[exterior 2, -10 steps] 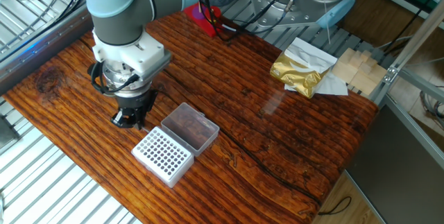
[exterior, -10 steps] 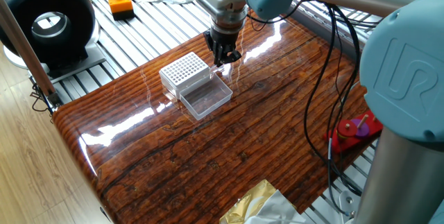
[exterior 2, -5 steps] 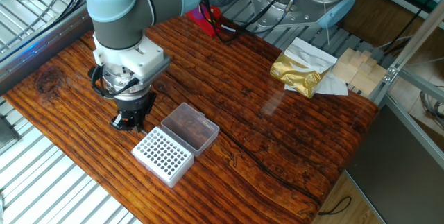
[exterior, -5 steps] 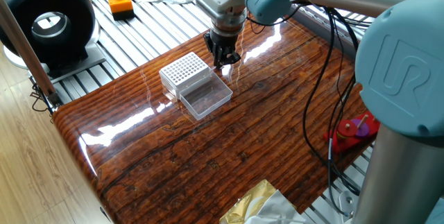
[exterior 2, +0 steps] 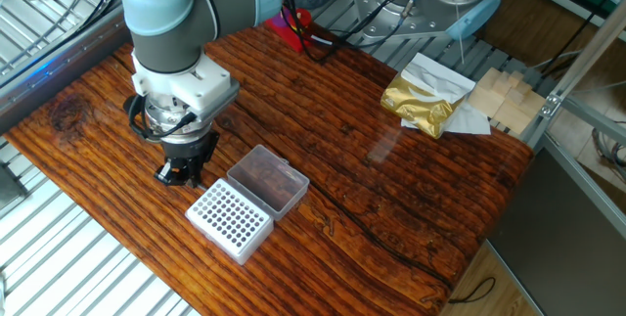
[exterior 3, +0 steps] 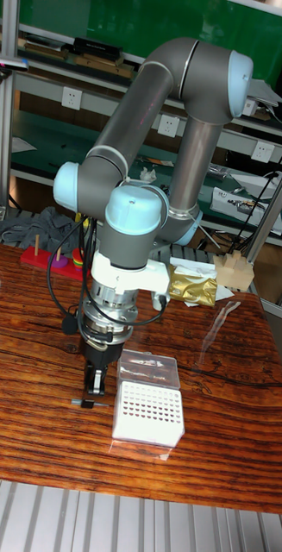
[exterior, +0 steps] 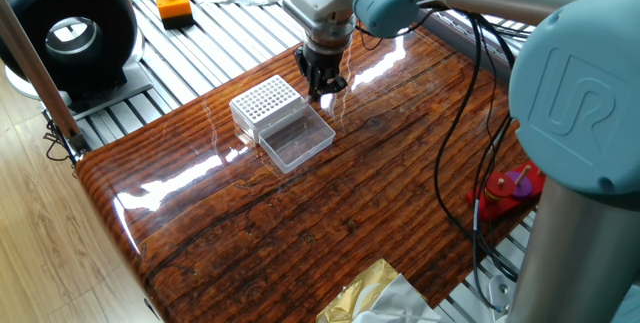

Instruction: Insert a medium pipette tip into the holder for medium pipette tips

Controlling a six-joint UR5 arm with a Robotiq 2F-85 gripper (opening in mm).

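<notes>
One black tool (exterior 3: 92, 395), jaw state unclear, beside the white-gridded clear holder (exterior 3: 147, 411).

Robotics lab: aluminium-profile frames (exterior: 215, 33), emergency-stop button (exterior: 172, 1), cable bundles (exterior 2: 391, 8).

Small clear plastic tip box (exterior: 268, 106) (exterior 2: 229, 219) (exterior 3: 148, 411) with white grid top of many small holes, upright on the wooden tabletop, its clear hinged lid (exterior: 297, 142) (exterior 2: 268, 182) (exterior 3: 149, 370) lying open flat alongside
</notes>
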